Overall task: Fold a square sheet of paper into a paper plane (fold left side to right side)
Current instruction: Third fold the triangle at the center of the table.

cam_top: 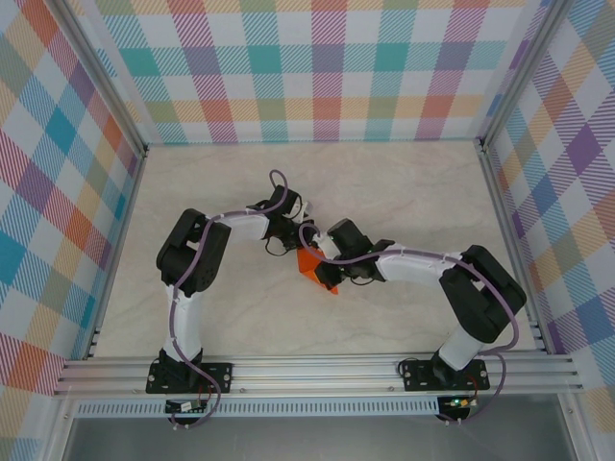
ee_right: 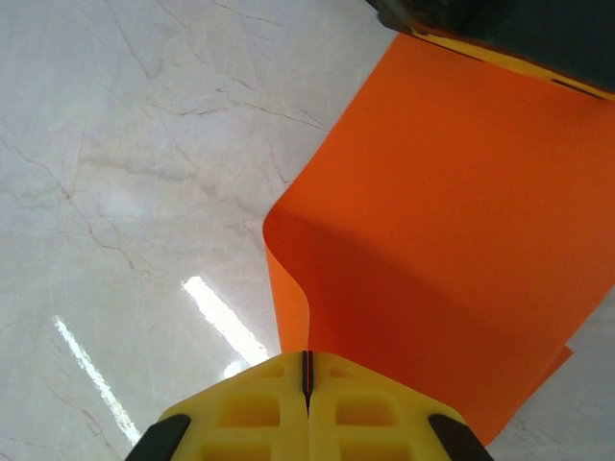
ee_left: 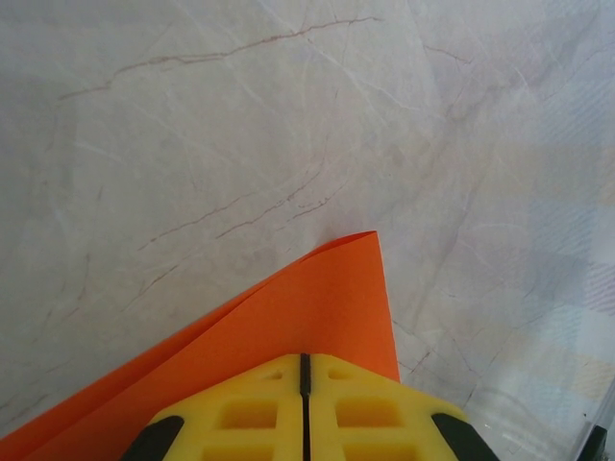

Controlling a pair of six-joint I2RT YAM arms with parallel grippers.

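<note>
On the marble table (cam_top: 288,182), the right gripper pinches one orange sheet (ee_right: 432,211).

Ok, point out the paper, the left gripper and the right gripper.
paper (ee_right: 452,211): right wrist view, middle of the orange sheet.
left gripper (ee_left: 305,365): left wrist view, seam between its yellow fingertips.
right gripper (ee_right: 307,363): right wrist view, seam between its yellow fingertips.

The left arm (cam_top: 187,264) and the right arm (cam_top: 478,288) are being held bent at the elbow, forearms angled inward, with the left gripper (cam_top: 294,233) just beside the right gripper (cam_top: 325,261). Both pairs of yellow fingers (ee_left: 252,411) are being pressed fully together, the square sheet of paper (ee_right: 452,221) being pinched in the right pair.
</note>
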